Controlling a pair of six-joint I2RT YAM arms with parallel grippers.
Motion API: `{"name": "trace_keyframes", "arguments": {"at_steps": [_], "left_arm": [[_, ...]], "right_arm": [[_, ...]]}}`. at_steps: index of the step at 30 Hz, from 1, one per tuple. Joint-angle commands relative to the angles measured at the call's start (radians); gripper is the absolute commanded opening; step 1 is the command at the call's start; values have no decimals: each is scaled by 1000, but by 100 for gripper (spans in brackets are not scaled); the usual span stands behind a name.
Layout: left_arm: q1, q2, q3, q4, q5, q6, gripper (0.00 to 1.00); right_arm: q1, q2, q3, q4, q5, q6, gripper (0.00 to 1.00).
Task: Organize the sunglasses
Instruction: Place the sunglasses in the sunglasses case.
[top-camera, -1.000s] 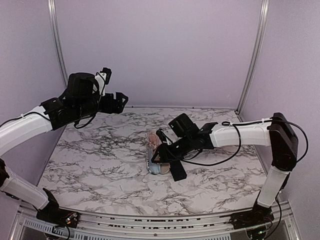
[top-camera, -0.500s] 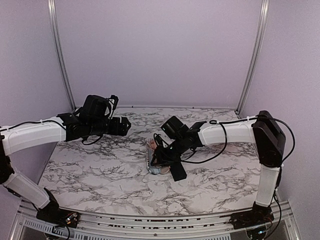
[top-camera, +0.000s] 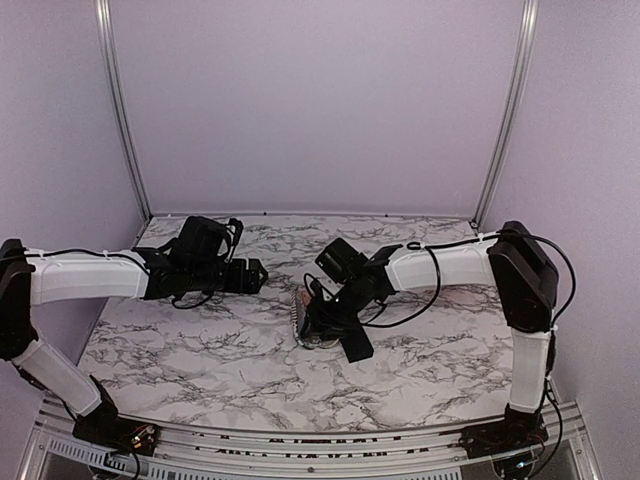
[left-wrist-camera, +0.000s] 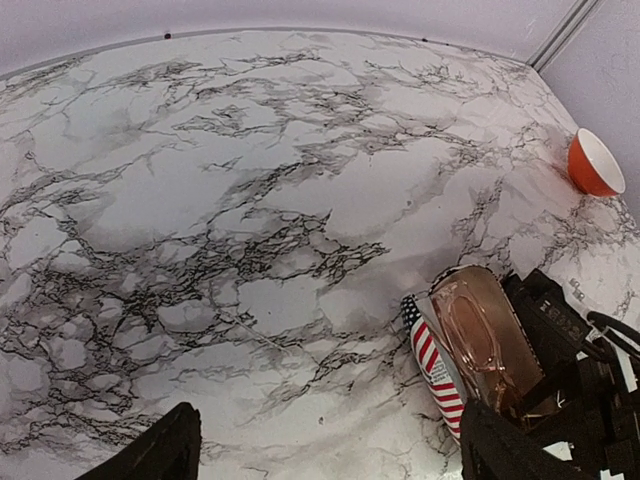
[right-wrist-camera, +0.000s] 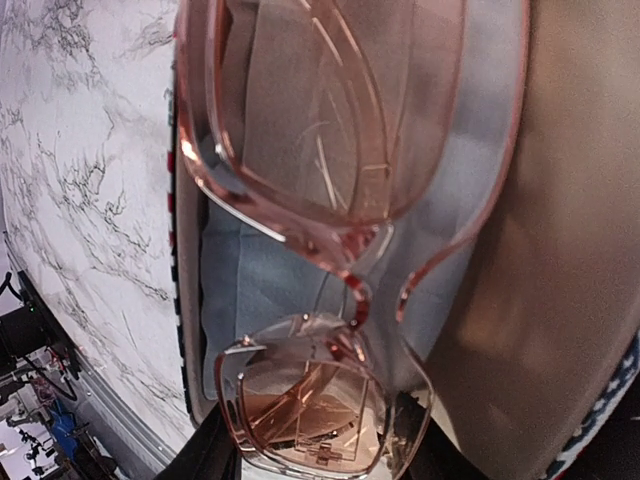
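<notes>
The stars-and-stripes case (left-wrist-camera: 432, 358) lies open on the marble desk (left-wrist-camera: 200, 200), and everything here is placed from it. The sunglasses (right-wrist-camera: 345, 265), a pair with a clear pinkish plastic frame and pinkish lenses, sit in the case's open mouth against its pale blue-grey lining. The upper lens leans over the lining. The lower lens is at the end of the case farthest from the right arm's camera.

The right end effector (right-wrist-camera: 308, 440) hangs directly over the case. Its two dark fingers (right-wrist-camera: 210, 455) flank the lower lens on either side, clamped on the sunglasses at that end. In the left wrist view the black body of this end effector crowds the right-hand side of the case.

The left end effector (left-wrist-camera: 330, 430) hovers to the left of the case, well apart from it, aimed toward it. Its fingers are spread wide, with only bare marble between them, and it grips nothing.

A black oblong case (top-camera: 353, 343) lies just beside the patterned case, on its right and nearer the arm bases. The right arm hides whether the two touch. An orange bowl (left-wrist-camera: 594, 163) with a white inside sits well beyond the case, toward the far right wall, standing upright.
</notes>
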Motion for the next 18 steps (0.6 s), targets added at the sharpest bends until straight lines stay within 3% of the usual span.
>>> {"name": "trace_keyframes", "arguments": {"at_steps": [1, 13, 18], "left_arm": [[-5, 16, -22, 77, 42, -24, 90], [-5, 61, -64, 124, 75, -35, 88], [-5, 73, -67, 125, 88, -37, 87]], "right_arm": [[10, 21, 61, -18, -25, 15, 28], [21, 87, 138, -92, -95, -14, 37], [23, 85, 153, -113, -90, -22, 49]]}}
